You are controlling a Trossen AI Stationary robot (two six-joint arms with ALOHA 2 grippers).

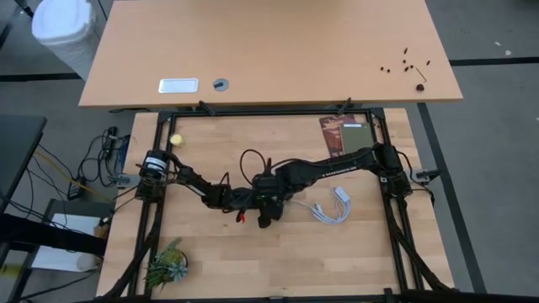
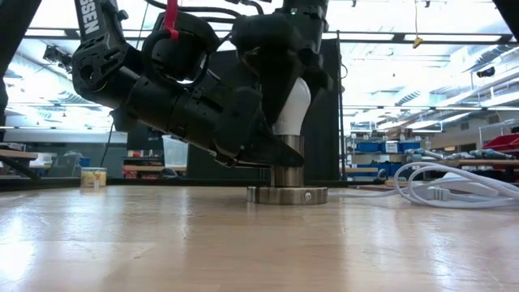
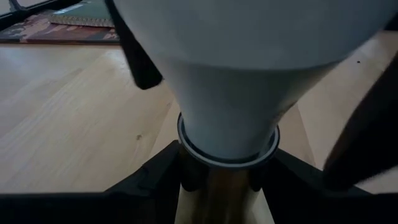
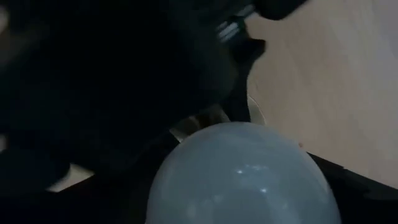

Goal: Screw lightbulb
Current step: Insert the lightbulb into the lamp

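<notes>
The white lightbulb (image 2: 293, 104) stands upright, its narrow base down in the metal socket (image 2: 287, 172). The socket's round disc base (image 2: 288, 195) rests on the wooden table. My left gripper (image 2: 274, 154) comes in low from the table's left and is shut on the socket's stem, just under the bulb. My right gripper (image 2: 284, 49) comes down from above and is shut on the bulb's dome (image 4: 239, 174). In the high view both grippers meet at mid-table (image 1: 261, 206) and hide the bulb. My left gripper pinches the socket's metal stem (image 3: 214, 196) between its two fingers (image 3: 155, 177), just below the bulb's neck. It comes slanting down from the table's left. The socket stands upright with its disc on the table. My right gripper holds the bulb's rounded dome (image 4: 261, 155) between its fingers (image 4: 367, 186), coming from above and pointing down. The bulb stands upright in the socket. The gripper body hides the exact places of contact.
A coiled white cable (image 1: 330, 206) lies right of the socket and shows in the low view (image 2: 454, 182). A small yellow tub stands at the far left, a small plant (image 1: 166, 265) at the near left, and a book with a green notebook at the far right.
</notes>
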